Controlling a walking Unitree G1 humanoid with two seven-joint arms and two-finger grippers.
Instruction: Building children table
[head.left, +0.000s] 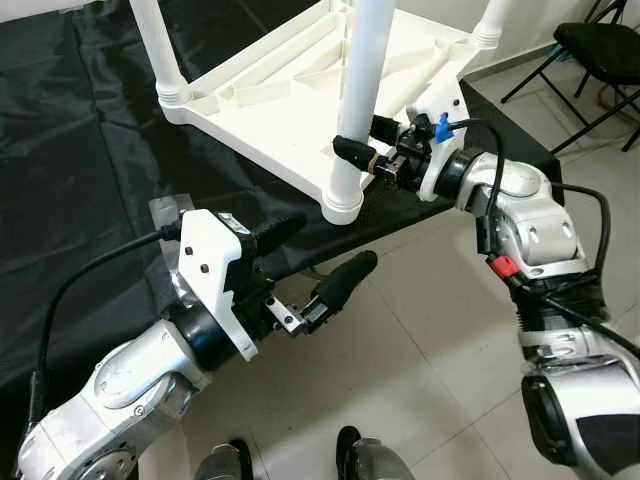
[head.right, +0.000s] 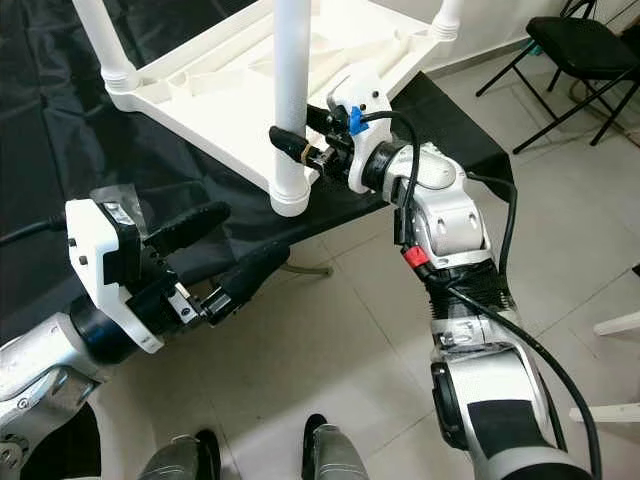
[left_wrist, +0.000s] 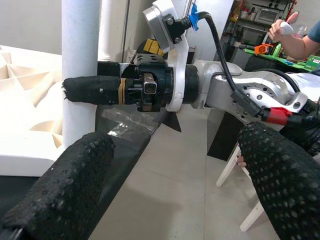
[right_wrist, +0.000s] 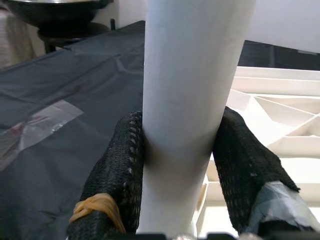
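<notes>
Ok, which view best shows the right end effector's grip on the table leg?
The right wrist view: both fingers press the table leg close up. Eye views show the right end effector side-on; the left wrist view shows one finger across it.

The white table leg (head.left: 358, 105) runs out of the head views at 12 o'clock, so its upper end cannot be seen. The upturned white tabletop (head.left: 270, 110) is likewise cut off along the upper edge, and its other legs show as stubs only. The right gripper (head.left: 362, 141) has one finger tucked behind the leg. A folding chair (head.left: 600, 50) at 2 o'clock is cropped by the frame. In the left wrist view, a person's arm (left_wrist: 300, 45) at 2 o'clock is cut off, and what the hand holds is too small to tell.
</notes>
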